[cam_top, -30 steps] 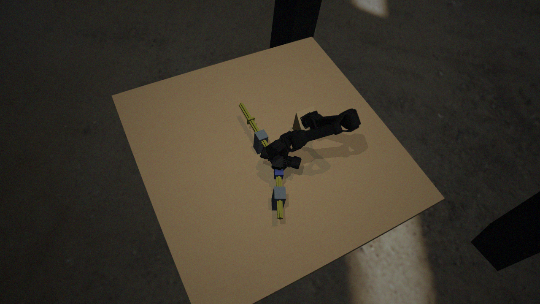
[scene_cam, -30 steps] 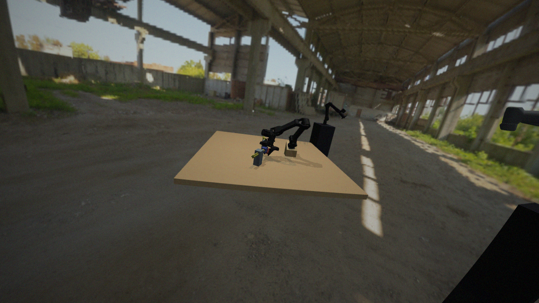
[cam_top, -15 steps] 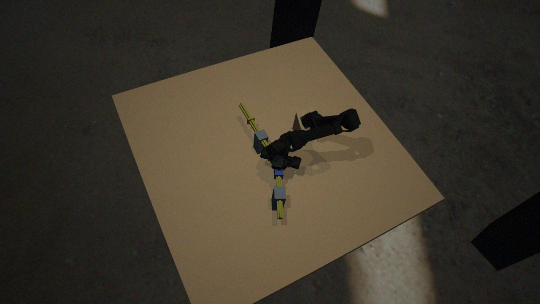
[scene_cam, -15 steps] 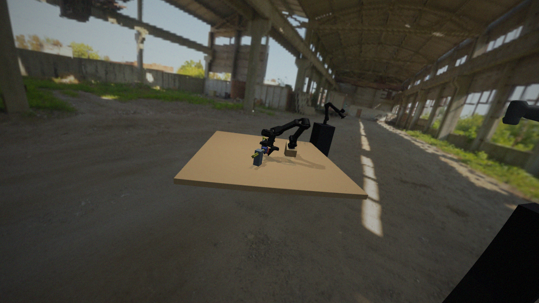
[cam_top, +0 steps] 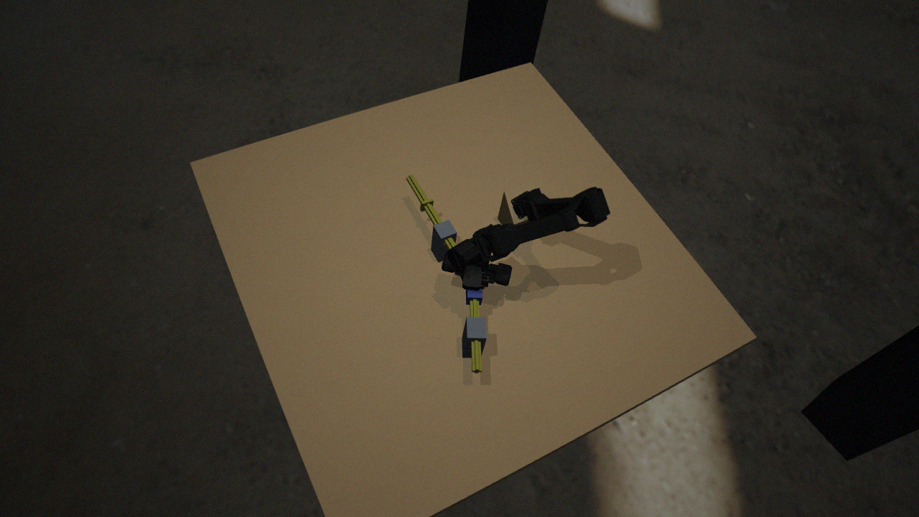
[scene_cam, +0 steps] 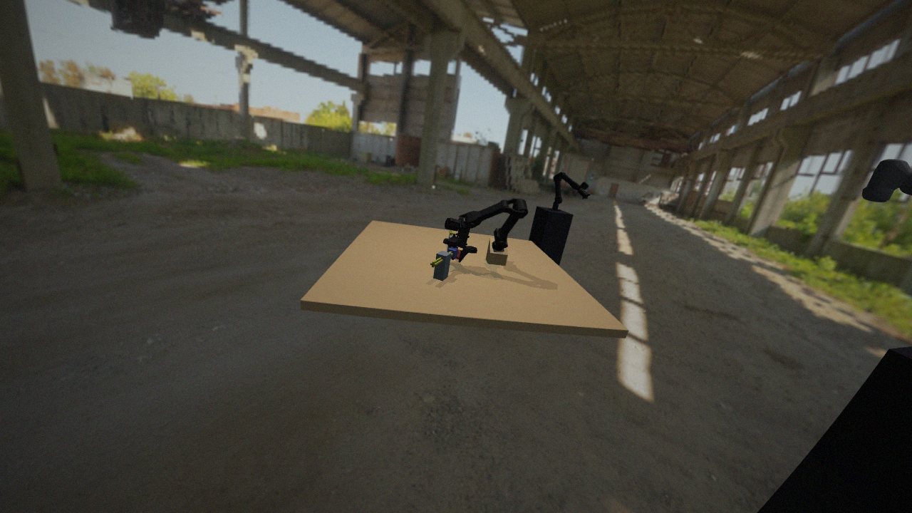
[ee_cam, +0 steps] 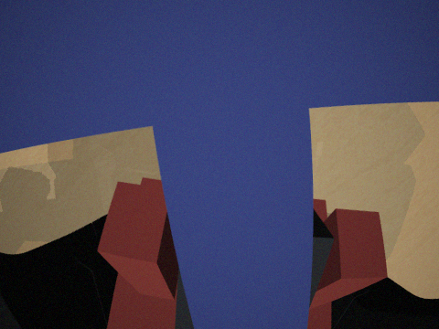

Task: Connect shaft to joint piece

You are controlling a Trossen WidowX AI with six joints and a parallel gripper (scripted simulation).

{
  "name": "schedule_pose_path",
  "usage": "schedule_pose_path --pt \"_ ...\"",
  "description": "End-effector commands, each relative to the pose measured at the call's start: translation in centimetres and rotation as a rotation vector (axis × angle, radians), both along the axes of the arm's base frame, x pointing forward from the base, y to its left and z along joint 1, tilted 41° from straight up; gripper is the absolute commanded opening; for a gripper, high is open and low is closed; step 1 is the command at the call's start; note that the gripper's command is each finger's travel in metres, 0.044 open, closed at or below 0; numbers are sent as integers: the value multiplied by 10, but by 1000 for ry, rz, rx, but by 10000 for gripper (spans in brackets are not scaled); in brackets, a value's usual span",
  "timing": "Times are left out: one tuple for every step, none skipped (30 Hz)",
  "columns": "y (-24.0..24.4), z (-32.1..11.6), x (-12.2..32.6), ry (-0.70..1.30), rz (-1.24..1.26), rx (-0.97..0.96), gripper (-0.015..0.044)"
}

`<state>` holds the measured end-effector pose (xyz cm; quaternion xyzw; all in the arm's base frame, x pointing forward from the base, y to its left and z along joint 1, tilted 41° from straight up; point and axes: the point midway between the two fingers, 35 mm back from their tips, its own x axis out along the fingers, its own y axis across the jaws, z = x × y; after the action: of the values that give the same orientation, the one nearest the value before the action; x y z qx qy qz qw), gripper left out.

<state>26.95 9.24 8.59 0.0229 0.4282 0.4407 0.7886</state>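
The blue joint piece (cam_top: 474, 294) (ee_cam: 229, 55) is on the end of the first yellow shaft (cam_top: 476, 361) (scene_cam: 436, 262), which runs through a grey block (cam_top: 476, 326) (scene_cam: 440, 268). My gripper (ee_cam: 225, 208) is shut on the joint piece; its red fingertips stand on both sides of a blue part in the wrist view. The second yellow shaft (cam_top: 417, 187) passes at an angle through another grey block (cam_top: 444, 229) and has a small collar (cam_top: 426, 202) behind that block. Its front end is hidden under the arm. Which way the joint's opening points is hidden.
The blocks stand on a square tan table top (cam_top: 308, 257) (scene_cam: 382, 306). The arm (cam_top: 539, 231) (scene_cam: 494, 211) reaches in over the joint from its base box (scene_cam: 496, 256). Another arm stands on a black pedestal (scene_cam: 551, 231) beyond the table.
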Motion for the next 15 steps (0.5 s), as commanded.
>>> schedule_pose_path --pt "-2 0 0 -4 60 -43 0" --pt "-3 0 0 -5 73 -53 0" --pt "-3 0 0 -5 86 -62 0" --pt "-4 0 0 -7 99 -72 0" --pt "-5 0 0 -8 112 -82 0" --pt "-5 0 0 -9 125 -92 0" --pt "-6 0 0 -10 138 -102 0" --pt "-6 0 0 -11 151 -112 0" --pt "-7 0 0 -12 163 -122 0" --pt "-7 0 0 -13 176 -132 0" --pt "-8 0 0 -15 188 -142 0" --pt "-8 0 0 -16 200 -153 0" --pt "-9 0 0 -17 213 -163 0" --pt "-9 0 0 -19 225 -173 0" --pt "-10 0 0 -20 236 -183 0"
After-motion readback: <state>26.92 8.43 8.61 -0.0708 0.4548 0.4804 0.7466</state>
